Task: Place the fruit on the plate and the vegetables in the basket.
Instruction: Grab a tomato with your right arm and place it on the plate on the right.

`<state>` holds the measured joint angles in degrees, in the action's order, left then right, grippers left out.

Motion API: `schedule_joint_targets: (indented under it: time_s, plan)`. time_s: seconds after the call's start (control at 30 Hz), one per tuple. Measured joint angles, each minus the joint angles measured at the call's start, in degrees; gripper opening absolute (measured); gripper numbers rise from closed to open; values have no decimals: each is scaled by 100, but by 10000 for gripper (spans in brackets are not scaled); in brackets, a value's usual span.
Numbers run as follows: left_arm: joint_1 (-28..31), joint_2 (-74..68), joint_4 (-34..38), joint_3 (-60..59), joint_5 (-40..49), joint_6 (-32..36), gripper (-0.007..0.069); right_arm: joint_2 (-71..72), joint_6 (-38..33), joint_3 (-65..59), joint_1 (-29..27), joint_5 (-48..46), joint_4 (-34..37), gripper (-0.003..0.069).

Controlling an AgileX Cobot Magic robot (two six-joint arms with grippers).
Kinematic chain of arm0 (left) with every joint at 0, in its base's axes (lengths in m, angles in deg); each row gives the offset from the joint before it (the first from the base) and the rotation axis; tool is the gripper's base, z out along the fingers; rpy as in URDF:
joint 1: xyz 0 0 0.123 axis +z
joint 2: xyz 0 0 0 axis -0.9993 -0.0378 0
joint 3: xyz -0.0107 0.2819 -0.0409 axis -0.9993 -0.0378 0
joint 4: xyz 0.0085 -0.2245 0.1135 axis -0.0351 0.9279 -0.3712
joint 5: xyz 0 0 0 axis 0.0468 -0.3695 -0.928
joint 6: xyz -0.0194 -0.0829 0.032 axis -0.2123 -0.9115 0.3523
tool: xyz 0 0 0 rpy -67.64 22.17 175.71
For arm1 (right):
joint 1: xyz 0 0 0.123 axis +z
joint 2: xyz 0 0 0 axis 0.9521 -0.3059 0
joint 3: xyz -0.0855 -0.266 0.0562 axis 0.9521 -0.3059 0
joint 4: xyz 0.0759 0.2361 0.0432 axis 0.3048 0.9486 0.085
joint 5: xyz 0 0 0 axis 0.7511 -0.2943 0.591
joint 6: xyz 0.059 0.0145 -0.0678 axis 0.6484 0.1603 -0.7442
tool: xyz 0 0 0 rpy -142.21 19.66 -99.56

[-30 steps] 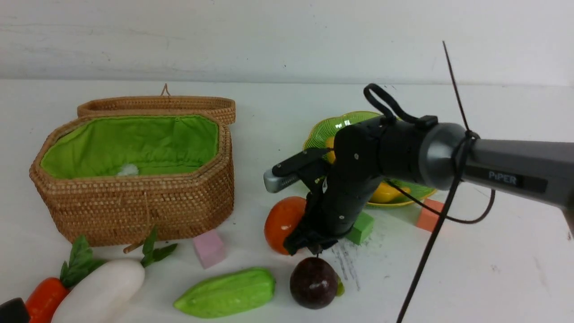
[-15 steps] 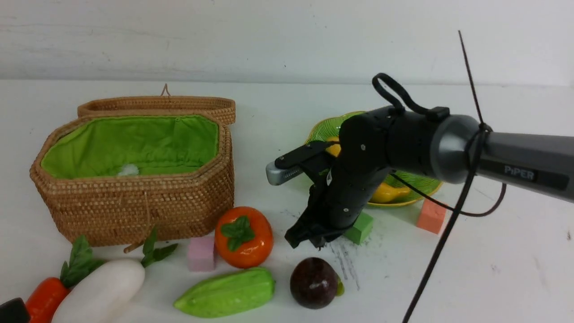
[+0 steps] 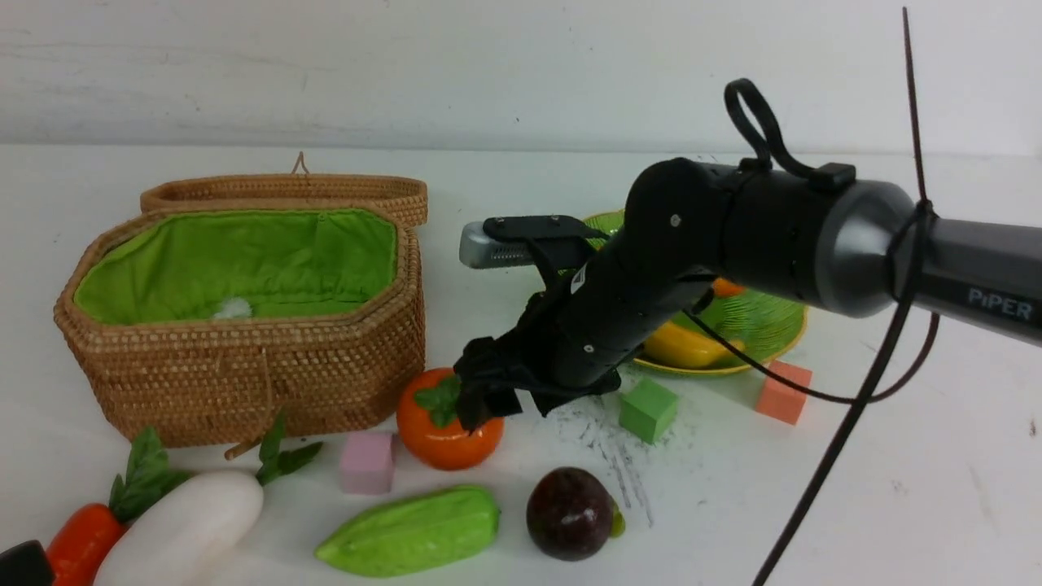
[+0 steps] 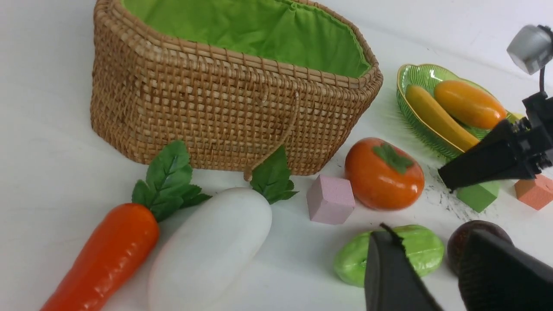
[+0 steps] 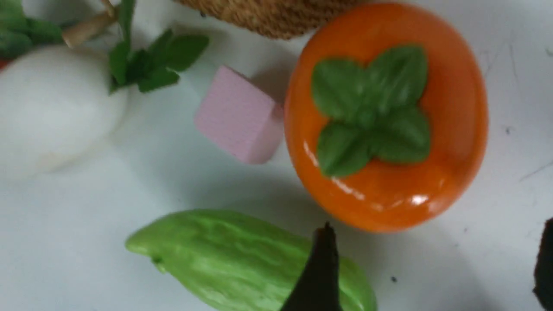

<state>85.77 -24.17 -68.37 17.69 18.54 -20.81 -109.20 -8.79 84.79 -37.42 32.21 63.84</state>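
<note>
Right gripper [image 5: 432, 259], jaws spread wide and empty, hovers above the persimmon [image 5: 384, 116], which rests on the table [image 3: 895, 456] beside the pink cube [image 5: 237, 116].

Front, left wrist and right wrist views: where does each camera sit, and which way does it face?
Front: between the arms, facing forward at basket and plate; right arm shows.
Left wrist: wrist-mounted, low, facing carrot, radish; left gripper shows.
Right wrist: above, facing down on persimmon; right gripper open.
Shared: persimmon, pink cube, gourd.
</note>
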Motion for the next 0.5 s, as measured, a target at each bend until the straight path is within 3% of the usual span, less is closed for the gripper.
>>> schedule_joint_targets:
  time_s: [0.17, 0.5]
  plan:
    - [0, 0, 0, 0, 0, 0, 239, -6, 26, 0, -89, 396, 368, 666]
    - [0, 0, 0, 0, 0, 0, 239, -236, 26, 0, -89, 558, 269, 648]
